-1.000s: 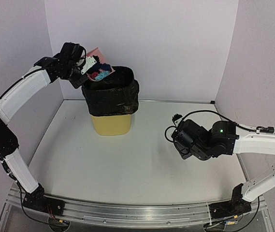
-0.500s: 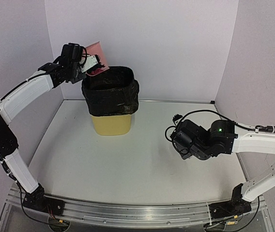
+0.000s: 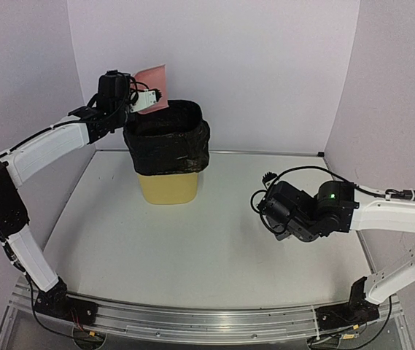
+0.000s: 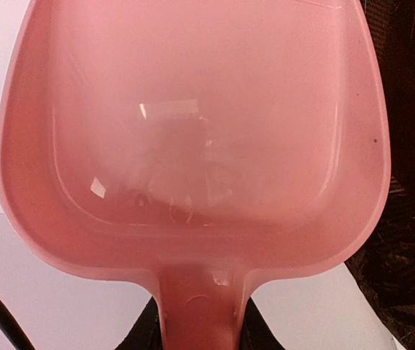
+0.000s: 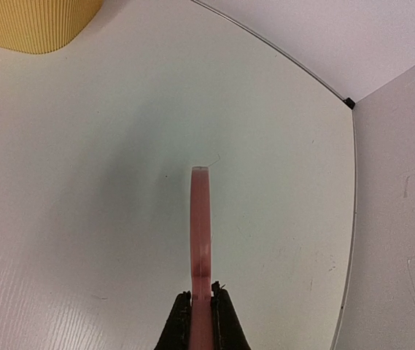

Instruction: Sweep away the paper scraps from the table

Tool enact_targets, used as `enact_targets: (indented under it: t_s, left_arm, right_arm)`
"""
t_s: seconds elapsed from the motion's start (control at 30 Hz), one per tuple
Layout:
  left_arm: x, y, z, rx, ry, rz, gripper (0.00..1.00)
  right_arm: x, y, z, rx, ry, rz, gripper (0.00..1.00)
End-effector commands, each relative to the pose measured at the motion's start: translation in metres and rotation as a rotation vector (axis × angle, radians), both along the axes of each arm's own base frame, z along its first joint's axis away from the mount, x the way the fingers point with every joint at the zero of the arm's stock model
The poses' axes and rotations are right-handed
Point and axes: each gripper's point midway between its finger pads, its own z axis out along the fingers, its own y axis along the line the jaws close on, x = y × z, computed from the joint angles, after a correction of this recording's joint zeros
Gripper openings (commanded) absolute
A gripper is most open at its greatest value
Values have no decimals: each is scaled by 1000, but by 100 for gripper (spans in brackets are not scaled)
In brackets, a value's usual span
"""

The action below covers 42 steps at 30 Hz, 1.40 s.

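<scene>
Left pincer (image 3: 144, 99) is clamped on the stem of a pink dustpan (image 4: 192, 146), holding it high above the rear-left rim of a bin (image 3: 167, 188) that stands toward the far left corner of the surface (image 3: 214, 248). The dustpan is tipped up, its open mouth to the right, over the bin. Seen from the wrist its scoop is bare and glossy, with only faint reflections inside. The bin is yellow, and a black bag (image 3: 168, 144) is folded down over its top half. The right pincer (image 5: 201, 310) hangs low over the right side of the surface, well apart from the bin, its jaws closed tight on a thin pink handle (image 5: 200, 219) seen edge-on from the wrist and pointing toward the far right corner. No view shows where the paper scraps are now – the bin's inside is dark and mostly hidden from above. Both arms reach in from the rail (image 3: 207, 321) along the near edge, the left stretched up and back, the right folded low.
</scene>
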Motion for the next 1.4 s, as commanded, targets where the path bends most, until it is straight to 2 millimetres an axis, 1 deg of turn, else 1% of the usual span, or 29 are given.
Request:
enact_targets:
  t_s: [0.0, 0.07, 0.13, 0.17, 0.23, 0.27, 0.3, 0.4, 0.47, 0.53, 0.6, 0.63, 0.7, 0.73, 0.77, 0.8, 0.87, 0.97, 1.0, 1.03, 1.07, 1.17, 1.23, 1.3, 1.33, 1.37]
  left_arm:
    - [0, -1, 42, -28, -105, 18, 0]
    - [1, -5, 42, -46, -95, 7, 0]
    - [0, -9, 49, -114, -89, -5, 0]
    - [0, -13, 45, -142, -55, -20, 0]
    - [-7, -24, 54, -275, -19, -77, 0]
    - [-11, -29, 55, -326, 24, -108, 0]
    - [-18, -36, 58, -422, 59, -153, 0]
    - [-47, -64, 64, -659, 195, -314, 0]
    - [-66, -76, 70, -816, 257, -384, 0]
    - [-91, -92, 72, -941, 355, -486, 0]
    - [-114, -110, 63, -1018, 470, -560, 0]
    - [-124, -115, 61, -1049, 506, -583, 0]
    - [-141, -127, 48, -1092, 566, -597, 0]
    - [-152, -134, 43, -1103, 589, -614, 0]
    - [-164, -139, 44, -1113, 597, -642, 0]
    - [-176, -149, 34, -1112, 634, -657, 0]
    - [-198, -162, 29, -1133, 681, -700, 0]
    - [-232, -186, 3, -1142, 837, -771, 2]
    - [-244, -194, -11, -1129, 878, -775, 2]
    - [-251, -200, -20, -1120, 894, -776, 2]
    - [-264, -209, -32, -1096, 928, -785, 3]
    - [-291, -227, -82, -1021, 1049, -746, 2]
    - [-305, -232, -115, -995, 1114, -705, 2]
    - [-314, -231, -151, -982, 1171, -648, 2]
    - [-315, -228, -170, -981, 1192, -603, 2]
    - [-315, -226, -184, -992, 1201, -565, 2]
  right_arm:
    - [2, -10, 10, 1, -45, -26, 0]
    - [1, -11, 10, 2, -45, -29, 0]
    - [1, -12, 9, 3, -45, -31, 0]
    - [0, -13, 10, 6, -46, -33, 0]
    - [0, -14, 11, 15, -49, -37, 0]
    - [0, -15, 12, 19, -53, -41, 0]
    - [0, -16, 13, 23, -58, -44, 0]
    - [1, -17, 17, 30, -71, -52, 0]
    - [2, -16, 20, 35, -77, -54, 0]
    - [3, -15, 23, 38, -86, -57, 0]
    - [6, -16, 27, 35, -107, -71, 0]
    - [7, -16, 28, 38, -115, -80, 0]
    - [9, -18, 32, 44, -135, -99, 0]
    - [10, -19, 34, 51, -146, -109, 0]
    - [10, -20, 36, 59, -152, -116, 0]
    - [10, -20, 38, 70, -159, -124, 0]
    - [10, -23, 41, 87, -169, -137, 0]
    - [8, -27, 45, 109, -181, -146, 0]
    - [8, -29, 46, 117, -185, -151, 0]
    - [7, -32, 47, 120, -190, -156, 0]
    - [7, -34, 48, 125, -196, -160, 0]
    - [4, -41, 51, 142, -210, -170, 0]
    - [3, -46, 54, 157, -222, -177, 0]
    - [1, -52, 56, 170, -228, -179, 0]
    - [0, -54, 57, 179, -232, -182, 0]
    - [-2, -56, 58, 188, -233, -181, 0]
